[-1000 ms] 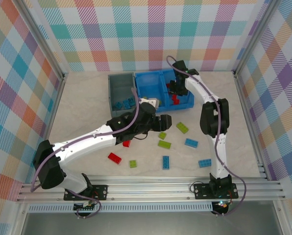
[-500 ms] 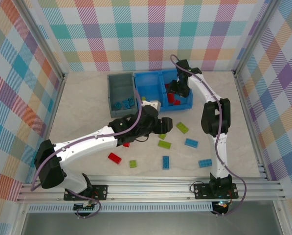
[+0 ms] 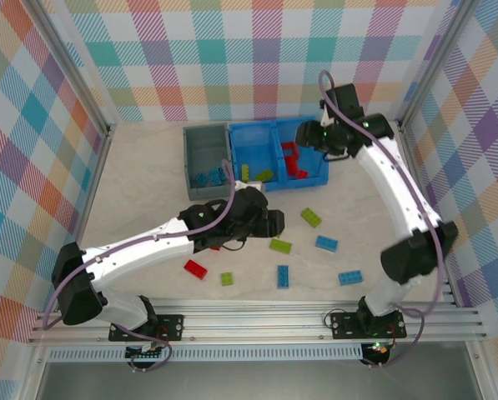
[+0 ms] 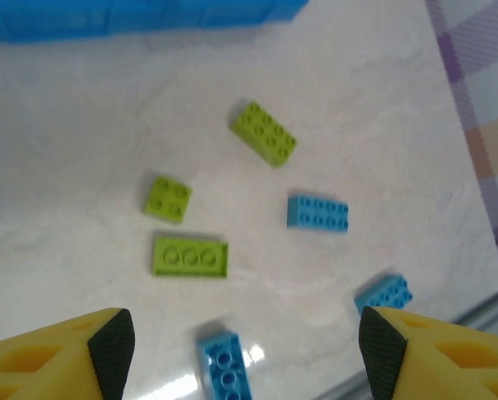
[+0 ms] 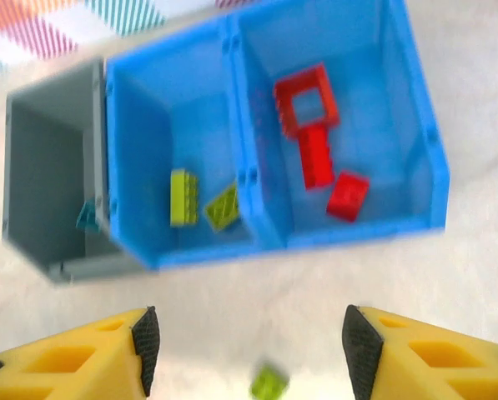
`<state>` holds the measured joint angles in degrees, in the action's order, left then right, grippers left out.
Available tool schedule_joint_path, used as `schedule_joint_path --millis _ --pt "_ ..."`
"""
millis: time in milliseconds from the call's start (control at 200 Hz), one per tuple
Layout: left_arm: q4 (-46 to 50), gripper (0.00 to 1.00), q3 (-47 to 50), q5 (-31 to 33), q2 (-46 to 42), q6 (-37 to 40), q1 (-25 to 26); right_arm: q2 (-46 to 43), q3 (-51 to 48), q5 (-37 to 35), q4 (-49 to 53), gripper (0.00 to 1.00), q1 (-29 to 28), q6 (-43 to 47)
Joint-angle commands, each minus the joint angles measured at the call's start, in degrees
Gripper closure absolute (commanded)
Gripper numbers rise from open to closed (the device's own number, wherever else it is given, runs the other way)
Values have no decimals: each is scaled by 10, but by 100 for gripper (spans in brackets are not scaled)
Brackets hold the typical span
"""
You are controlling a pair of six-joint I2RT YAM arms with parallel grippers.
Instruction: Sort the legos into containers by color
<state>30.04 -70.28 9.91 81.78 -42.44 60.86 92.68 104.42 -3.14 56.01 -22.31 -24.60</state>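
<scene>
Near edge of the counter [image 3: 140,192], just ahead of the arm bases: near red brick [image 3: 195,268], small green brick [image 3: 227,278], near blue brick [image 3: 283,276] and right blue brick [image 3: 349,277], all lying apart from each other.

One row farther out: flat green brick [image 3: 280,246], middle blue brick [image 3: 326,243], long green brick [image 3: 310,217]. A second red brick [image 3: 215,246] pokes out from under the left arm.

Left hand [image 3: 275,223] hangs over the middle of the counter, above this loose group. On its wrist camera I see the fingers [image 4: 111,350] spread wide with nothing between them. A square green brick [image 4: 166,198] lies just beyond the flat one.

Far side: grey bin [image 3: 203,150] and blue bin [image 5: 190,108] stand touching, grey on the left. The grey bin has light blue bricks [image 3: 211,177] at its near end. The blue bin's left compartment holds a straight green brick [image 5: 183,197] and a skewed green brick [image 5: 222,206]. Its right compartment holds the red square frame [image 5: 307,100], a long red brick [image 5: 315,156] touching the frame, and a square red brick [image 5: 347,194] just beside that.

Right hand [image 3: 309,133] is up above the far right corner of the blue bin, fingers wide and holding nothing
</scene>
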Motion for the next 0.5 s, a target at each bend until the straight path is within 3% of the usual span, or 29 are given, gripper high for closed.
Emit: schedule_joint_path --millis 0,125,265,350,495 --pt "54 25 11 -19 43 -43 57 -76 -101 -2 85 35 -41 -8" --pt "75 23 -13 -18 113 -95 114 -208 -214 37 127 27 -89 -29" --pt "144 22 -79 -11 210 -138 153 -341 -249 102 173 18 -96 -51" --pt "181 21 -107 -16 263 -158 156 -379 -231 114 205 17 -96 -64" --pt "161 22 -110 -13 306 -162 158 -408 -221 114 227 17 -96 -76"
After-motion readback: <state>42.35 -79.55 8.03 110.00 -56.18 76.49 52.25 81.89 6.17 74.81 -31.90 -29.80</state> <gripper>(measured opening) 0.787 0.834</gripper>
